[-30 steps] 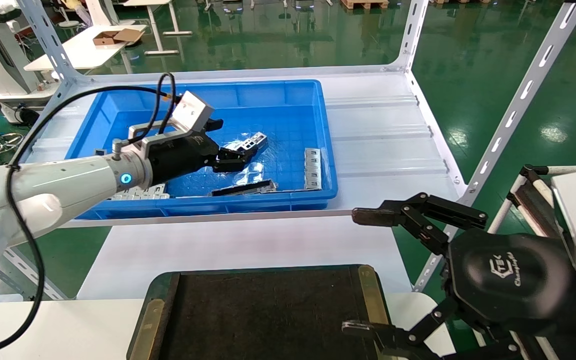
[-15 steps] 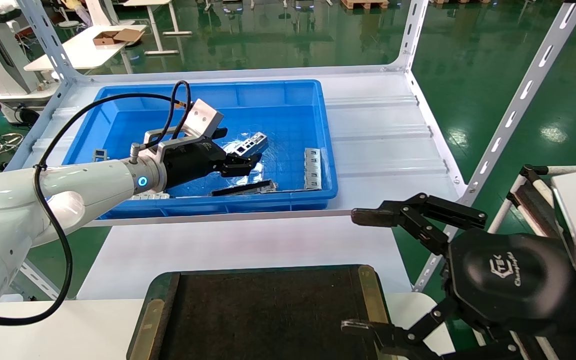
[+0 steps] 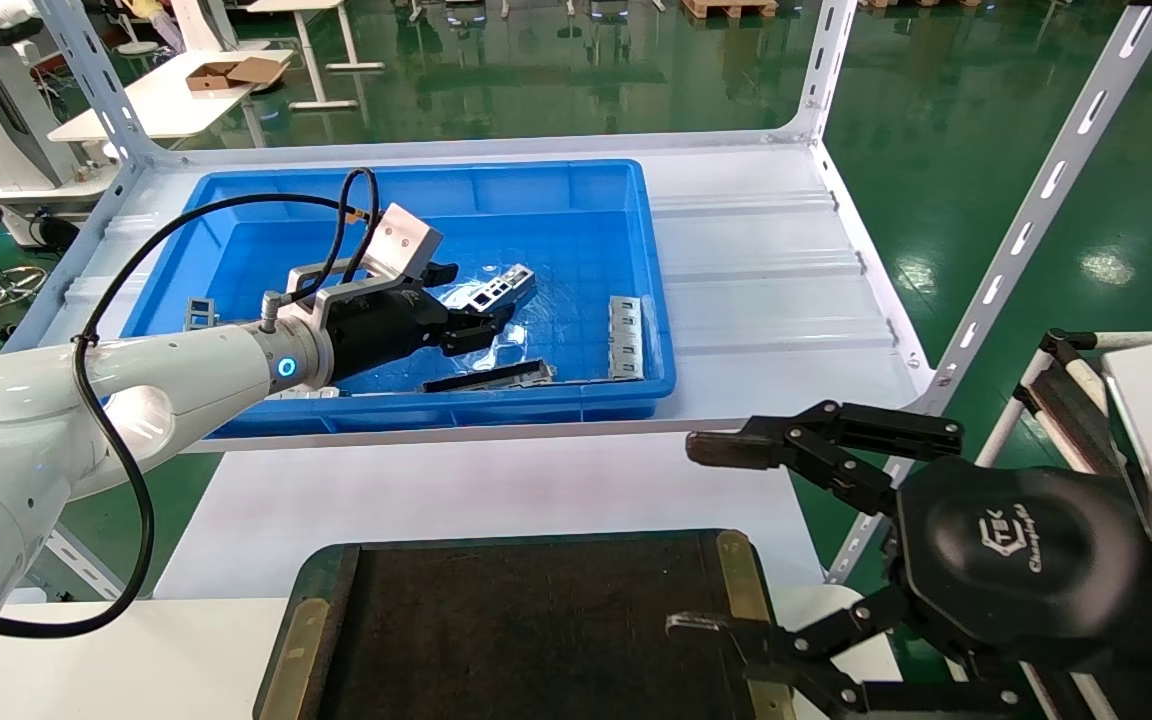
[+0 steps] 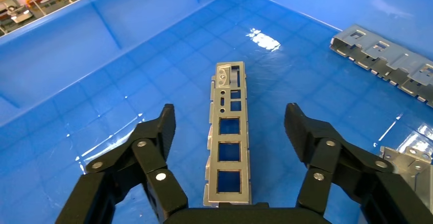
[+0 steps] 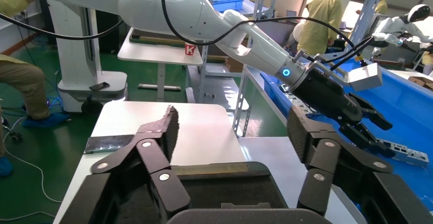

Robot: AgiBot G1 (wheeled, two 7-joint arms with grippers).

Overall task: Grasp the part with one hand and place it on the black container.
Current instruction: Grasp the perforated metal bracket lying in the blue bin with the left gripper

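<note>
The part point(image 3: 498, 287), a slim silver-grey bar with square windows, lies on the floor of the blue bin point(image 3: 576, 190). My left gripper point(image 3: 471, 300) is open inside the bin. In the left wrist view the part point(image 4: 230, 132) lies lengthwise between the left gripper's point(image 4: 231, 119) two fingers, its near end at the palm, with a gap on each side. The black container point(image 3: 536, 620) sits on the near table. My right gripper point(image 3: 701, 538) is open and empty beside the container's right edge; it also shows in the right wrist view point(image 5: 236, 124), above the container point(image 5: 224, 188).
The bin also holds a wide grey stamped plate point(image 3: 625, 335), a dark strip point(image 3: 491, 377) and more grey parts at its left point(image 3: 198, 312). The plate also shows in the left wrist view point(image 4: 383, 55). White rack posts point(image 3: 1026, 220) stand on the right.
My left gripper has moved down toward the part. The right gripper's fingers have closed a little.
</note>
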